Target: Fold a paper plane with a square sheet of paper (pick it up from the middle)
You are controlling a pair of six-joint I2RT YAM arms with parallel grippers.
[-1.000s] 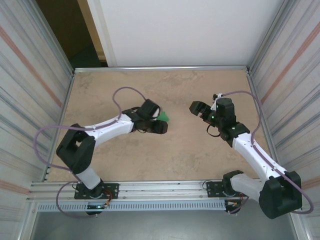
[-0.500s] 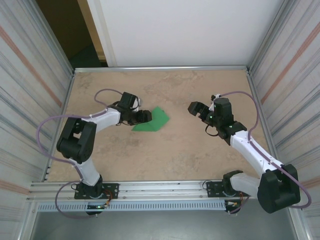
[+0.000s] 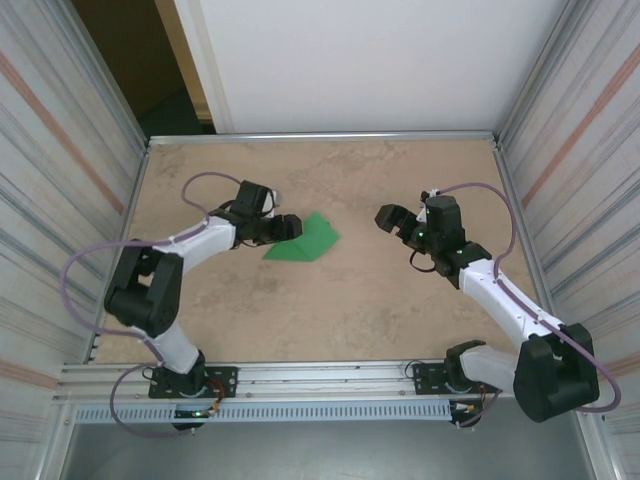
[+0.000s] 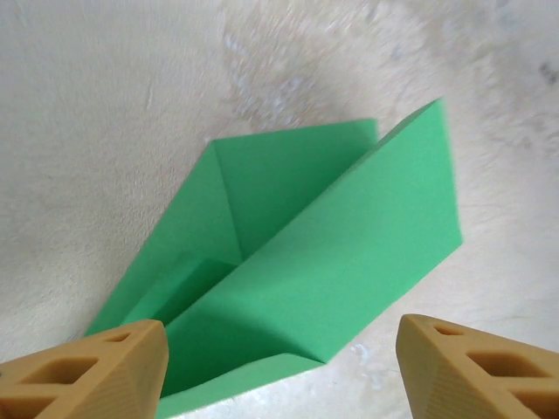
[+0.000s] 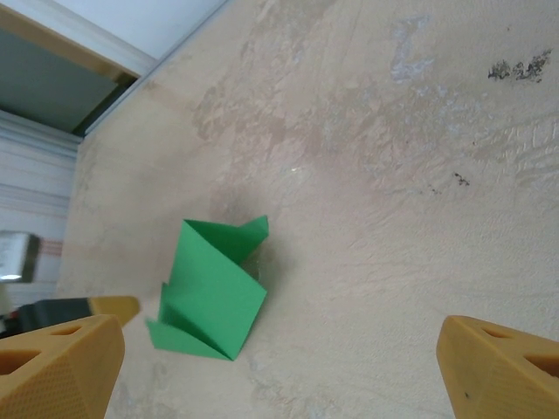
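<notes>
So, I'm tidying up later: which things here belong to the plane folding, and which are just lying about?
Job: partly folded bright green paper sheet; open left claw; open right claw.
Just there: beige mottled tabletop; purple arm cables.

We hold our left arm (image 3: 205,240) bent at the elbow, reaching inward, its left gripper (image 3: 286,228) low with jaws spread apart; our right arm (image 3: 500,295) stretches forward and leftward, its right gripper (image 3: 392,217) wide open, empty.
</notes>
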